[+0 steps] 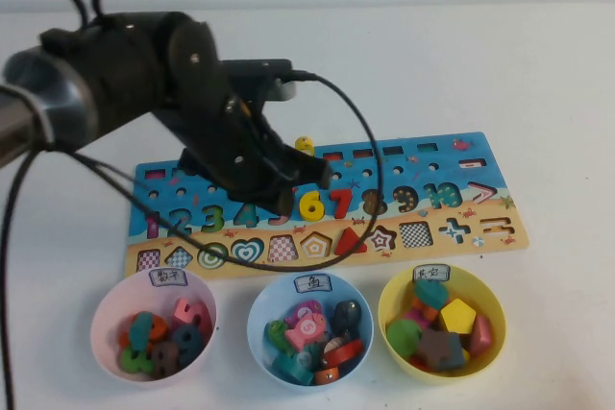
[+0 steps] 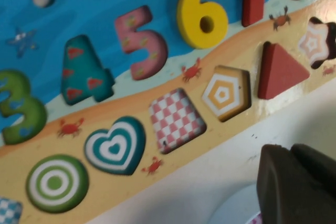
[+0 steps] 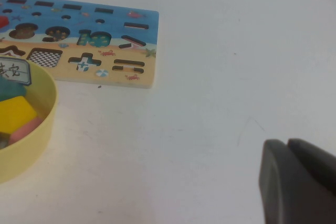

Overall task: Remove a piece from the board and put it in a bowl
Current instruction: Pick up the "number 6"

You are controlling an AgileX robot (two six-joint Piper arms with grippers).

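Observation:
The yellow "6" piece (image 1: 311, 205) (image 2: 189, 14) sits in its slot on the board (image 1: 423, 156) (image 2: 105, 3), between the pink 5 and the red 7. My left gripper (image 1: 320, 177) (image 2: 290, 153) hangs above the board's middle, close to the 6, shut and holding nothing. The pink bowl (image 1: 98, 328) stands at the front left with several number pieces in it. My right gripper (image 3: 287, 148) is shut and empty over bare table to the right of the board (image 3: 121, 40); it is out of the high view.
A light blue bowl (image 1: 258, 333) and a yellow bowl (image 1: 492, 328) (image 3: 44, 114), both holding pieces, stand in front of the board. A tiny yellow peg piece (image 1: 304, 144) sits on the board's far edge. The left arm's cable (image 1: 370, 132) loops over the board.

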